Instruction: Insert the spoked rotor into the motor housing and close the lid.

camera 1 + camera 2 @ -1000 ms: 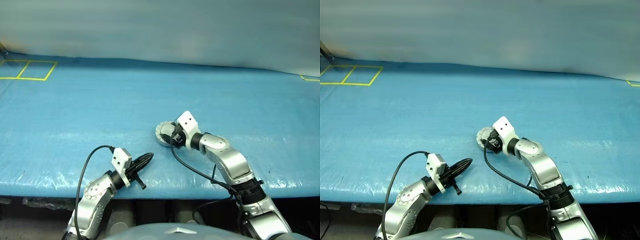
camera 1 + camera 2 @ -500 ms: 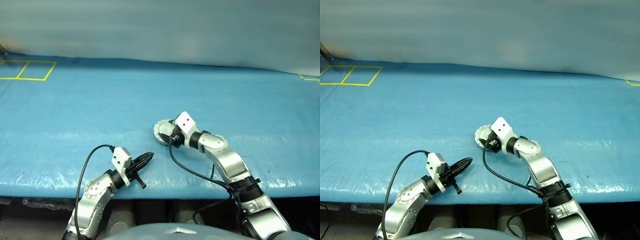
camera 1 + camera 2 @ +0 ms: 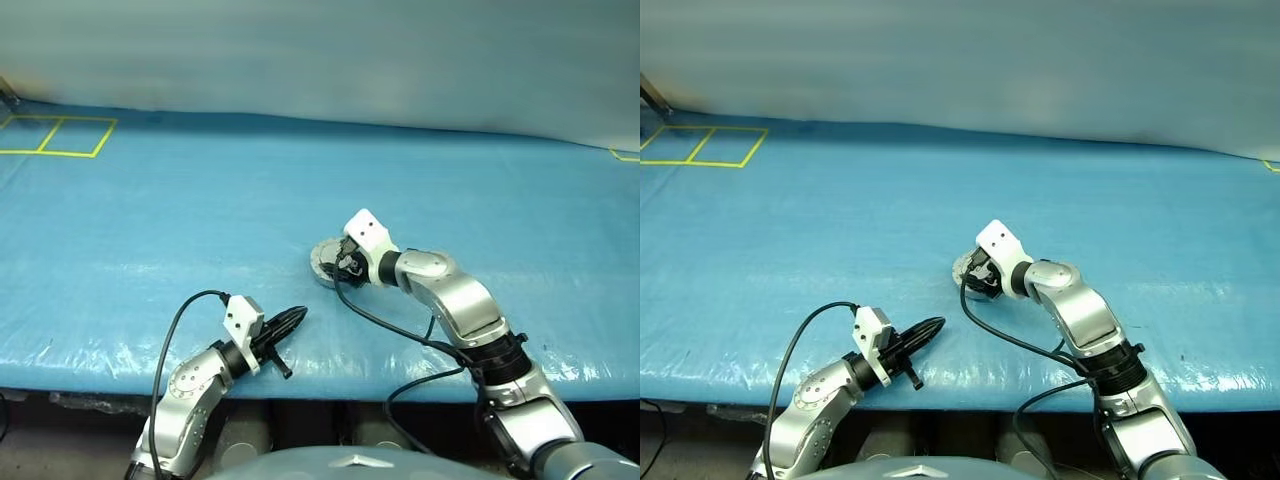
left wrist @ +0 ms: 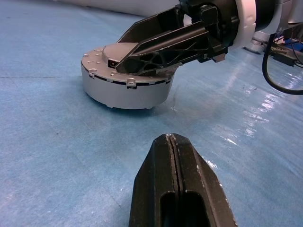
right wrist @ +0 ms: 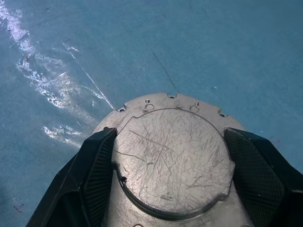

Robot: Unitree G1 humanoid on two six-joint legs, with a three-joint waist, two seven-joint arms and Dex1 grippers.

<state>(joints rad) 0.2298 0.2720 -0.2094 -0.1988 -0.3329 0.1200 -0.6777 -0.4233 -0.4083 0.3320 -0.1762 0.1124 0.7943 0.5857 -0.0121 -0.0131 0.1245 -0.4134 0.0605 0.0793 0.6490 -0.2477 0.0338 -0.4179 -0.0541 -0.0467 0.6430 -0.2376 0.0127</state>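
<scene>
Two grippers in view. Right gripper (image 5: 168, 156) spread wide, one finger (image 5: 90, 175) each side of lid (image 5: 173, 156), smooth face up, seated flat on housing (image 4: 124, 87) — assy closed, sitting on blue sheet (image 3: 150, 220) mid-table. Can't tell if pads press the rim. Vs 1 s ago: my R wrist pitched steeper over the assy, forearm raised a bit; assy approx same spot. Left gripper (image 4: 173, 142) shut on nothing, low nr table front edge, pointing at housing, well apart; unchanged.
</scene>
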